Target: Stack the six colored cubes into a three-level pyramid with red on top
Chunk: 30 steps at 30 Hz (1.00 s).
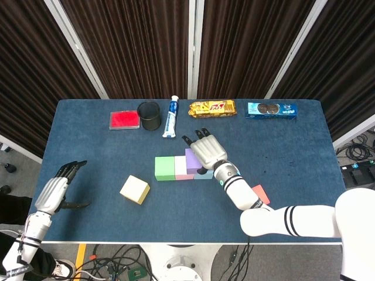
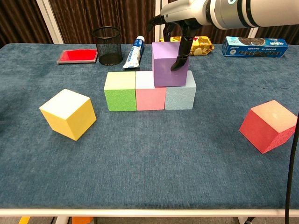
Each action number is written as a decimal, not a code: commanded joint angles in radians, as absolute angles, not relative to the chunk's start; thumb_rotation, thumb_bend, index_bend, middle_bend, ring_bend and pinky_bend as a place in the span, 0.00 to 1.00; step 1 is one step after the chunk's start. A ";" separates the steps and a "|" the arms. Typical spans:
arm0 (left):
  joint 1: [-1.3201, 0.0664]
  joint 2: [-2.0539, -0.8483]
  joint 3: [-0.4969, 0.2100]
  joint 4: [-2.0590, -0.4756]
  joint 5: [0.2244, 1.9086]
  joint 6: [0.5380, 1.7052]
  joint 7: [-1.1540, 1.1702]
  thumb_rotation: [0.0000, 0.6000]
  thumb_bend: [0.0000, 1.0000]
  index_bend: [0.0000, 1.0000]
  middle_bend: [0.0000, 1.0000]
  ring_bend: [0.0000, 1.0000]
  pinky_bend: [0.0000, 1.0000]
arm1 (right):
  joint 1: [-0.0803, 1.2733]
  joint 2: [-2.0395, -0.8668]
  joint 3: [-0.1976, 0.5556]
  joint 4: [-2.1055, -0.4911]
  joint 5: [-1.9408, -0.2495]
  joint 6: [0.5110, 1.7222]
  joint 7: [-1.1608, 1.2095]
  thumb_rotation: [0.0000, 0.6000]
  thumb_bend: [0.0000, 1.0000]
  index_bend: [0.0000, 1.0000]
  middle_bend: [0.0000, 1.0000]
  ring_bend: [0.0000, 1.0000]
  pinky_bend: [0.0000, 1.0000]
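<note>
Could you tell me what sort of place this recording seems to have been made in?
Probably a robotics lab: a blue cloth-covered table before dark curtains, loose cables on the floor beneath, and props such as a purple cube.

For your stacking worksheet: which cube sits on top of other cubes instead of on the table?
The purple cube, resting across the pink and light blue ones; all others stand on the table.
</note>
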State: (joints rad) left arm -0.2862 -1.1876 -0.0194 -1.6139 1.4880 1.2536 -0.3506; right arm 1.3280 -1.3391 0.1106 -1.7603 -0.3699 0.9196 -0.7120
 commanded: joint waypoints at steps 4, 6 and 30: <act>-0.284 -1.186 -0.020 -1.611 1.487 1.256 -0.357 1.00 0.09 0.08 0.11 0.00 0.05 | 1.333 -1.347 0.112 -1.754 -0.362 0.920 -0.717 1.00 0.13 0.00 0.53 0.05 0.00; -0.284 -1.186 -0.020 -1.610 1.487 1.255 -0.359 1.00 0.09 0.08 0.11 0.00 0.05 | 1.334 -1.350 0.113 -1.752 -0.359 0.918 -0.718 1.00 0.13 0.00 0.53 0.05 0.00; -0.279 -1.190 -0.018 -1.598 1.489 1.256 -0.369 1.00 0.09 0.08 0.11 0.00 0.05 | 1.342 -1.374 0.107 -1.729 -0.333 0.911 -0.732 1.00 0.12 0.00 0.52 0.07 0.00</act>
